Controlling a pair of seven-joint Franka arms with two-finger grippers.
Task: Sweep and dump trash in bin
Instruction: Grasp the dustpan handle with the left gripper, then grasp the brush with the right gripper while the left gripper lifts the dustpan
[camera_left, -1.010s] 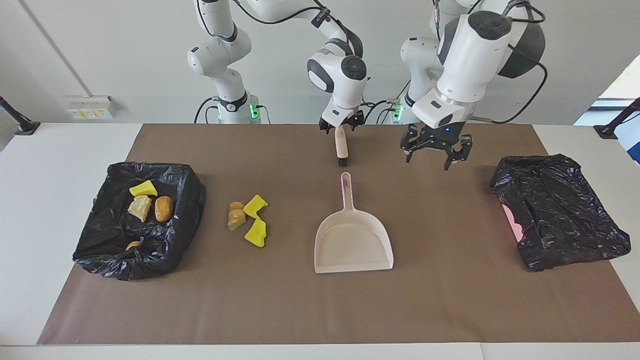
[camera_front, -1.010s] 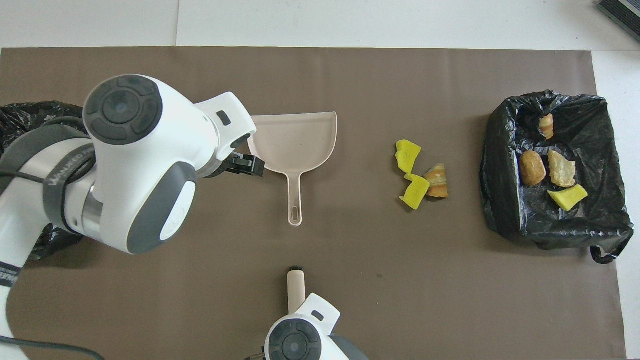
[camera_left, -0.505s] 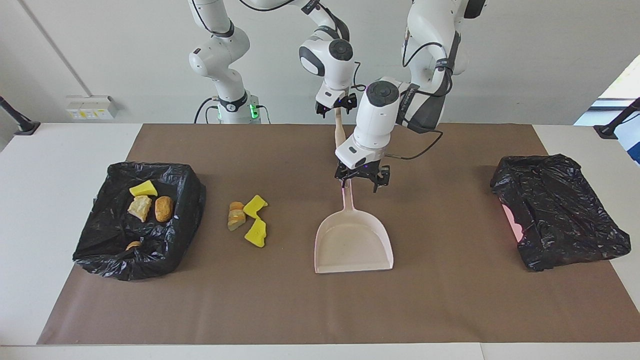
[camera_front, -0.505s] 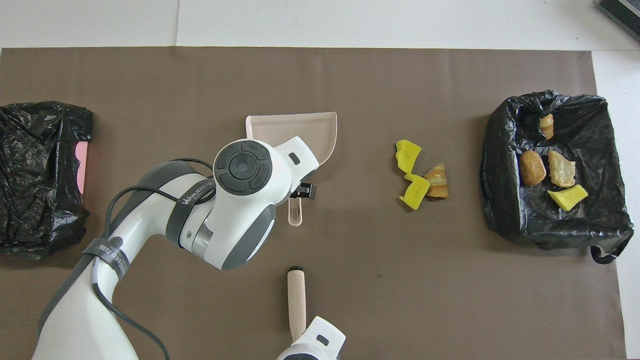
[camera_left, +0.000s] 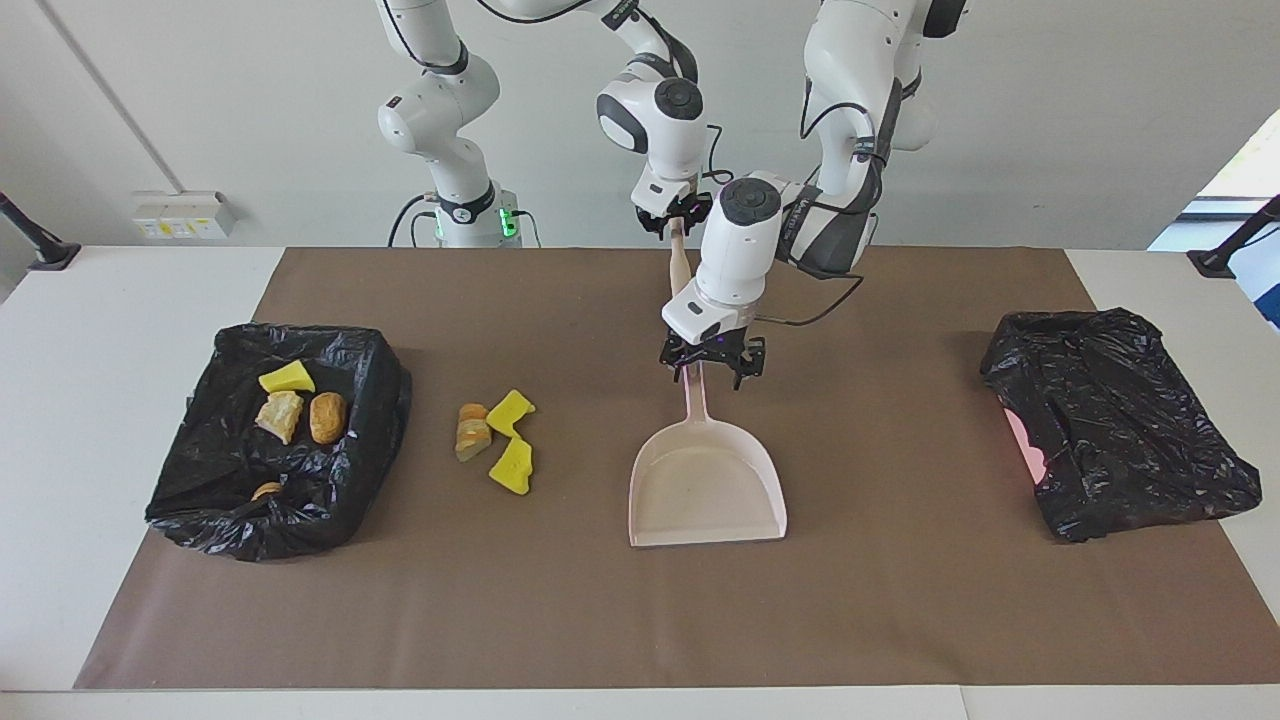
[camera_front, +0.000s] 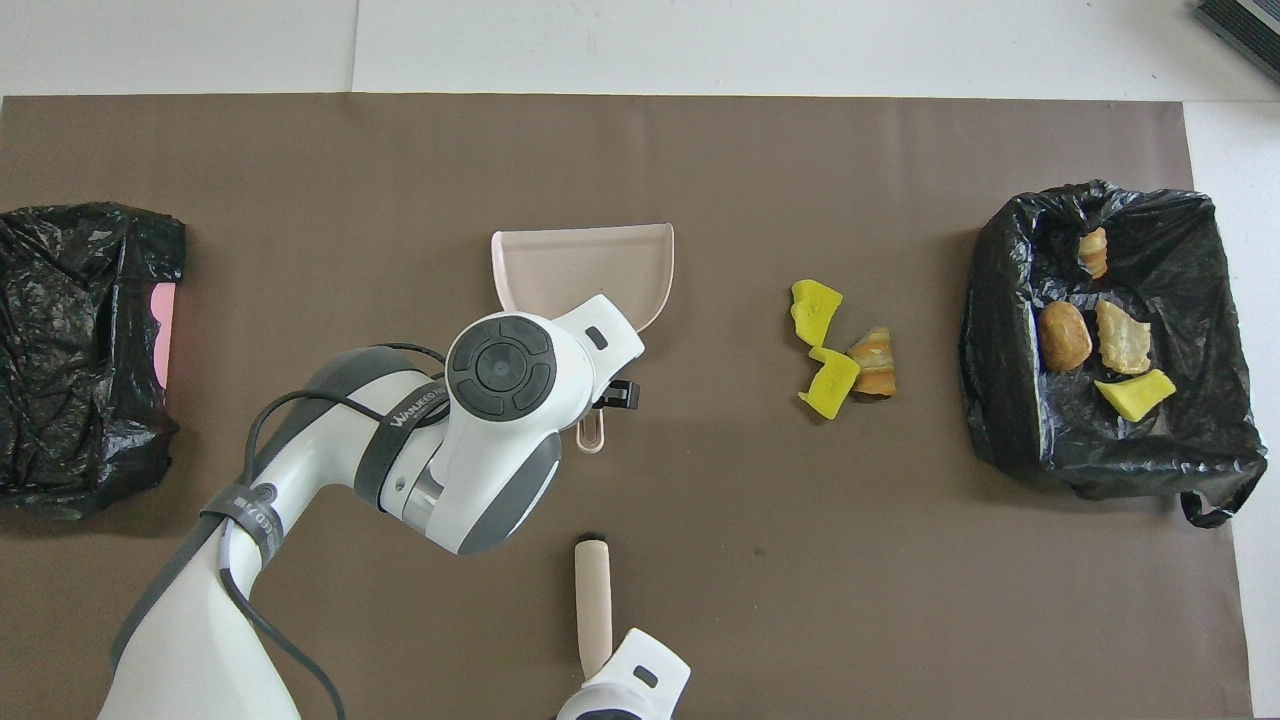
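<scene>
Over the dustpan handle (camera_left: 697, 392) hangs the left gripper (camera_left: 711, 362), its fingers spread to either side of the handle; they do not look closed on it yet. The dustpan (camera_left: 707, 485) lies flat on the brown mat (camera_left: 640, 620), its long axis running straight away from the robots, handle toward them and open mouth pointing away. The right gripper (camera_left: 677, 215) is still closing around the brush (camera_left: 680, 268), which rests on the mat close to the robots.

Three loose scraps (camera_left: 497, 440), two yellow sponge pieces and a brown lump, sit in a tight cluster on the mat beside the dustpan, toward the right arm's end of the table, between the pan and the open bin (camera_left: 275, 440). So the trash lies sideways from the pan, not in front of its mouth; my guess is the pan must be turned or carried across before any sweeping works. The right arm, at the brush, comes from the scraps' end of the table. Four more scraps (camera_front: 1100, 330) already lie in that bin. A closed black bag (camera_left: 1115, 420) rests at the left arm's end.

The facing view shows the spread fingers at the handle. From overhead, the left arm's wrist hides that spot, leaving only the handle's tip (camera_front: 591, 435) showing, but the sideways gap between pan and scraps reads plainly.
</scene>
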